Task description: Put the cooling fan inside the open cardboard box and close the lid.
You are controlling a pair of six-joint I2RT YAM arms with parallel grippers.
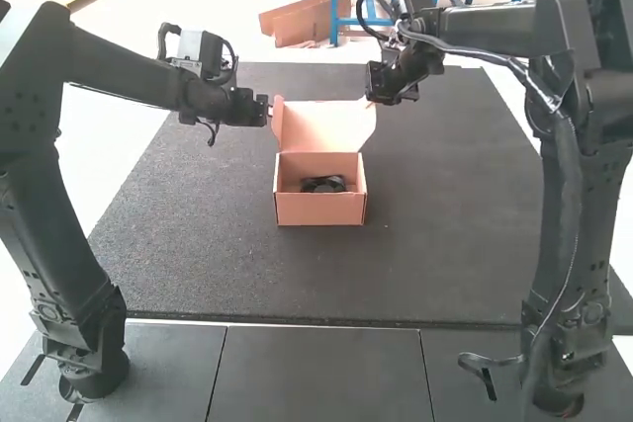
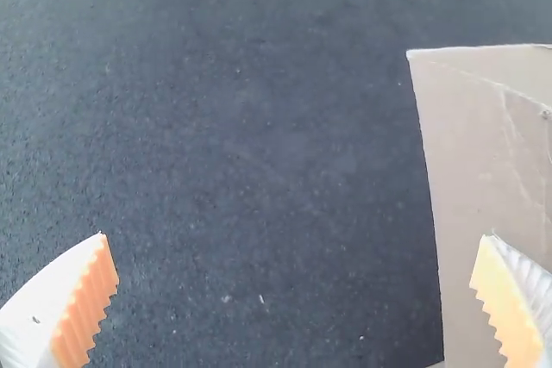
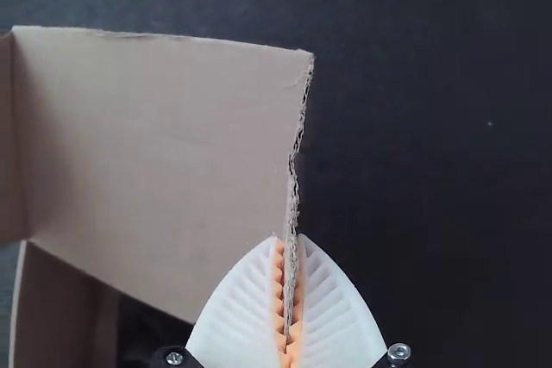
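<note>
A small cardboard box (image 1: pixel 319 203) stands in the middle of the dark mat with its lid (image 1: pixel 326 126) raised upright at the back. Inside it lies the black cooling fan (image 1: pixel 322 185). My right gripper (image 1: pixel 380 98) is at the lid's upper right corner, shut on the lid's edge (image 3: pixel 293 204), with the cardboard pinched between the ribbed fingers (image 3: pixel 323 299). My left gripper (image 1: pixel 263 111) is at the lid's left side flap (image 2: pixel 487 178) and is open. One orange pad (image 2: pixel 500 308) lies over that flap and the other (image 2: pixel 82 308) is over bare mat.
The dark mat (image 1: pixel 178 224) spreads wide on every side of the box. A loose piece of cardboard (image 1: pixel 302 19) lies on the floor beyond the mat's far edge.
</note>
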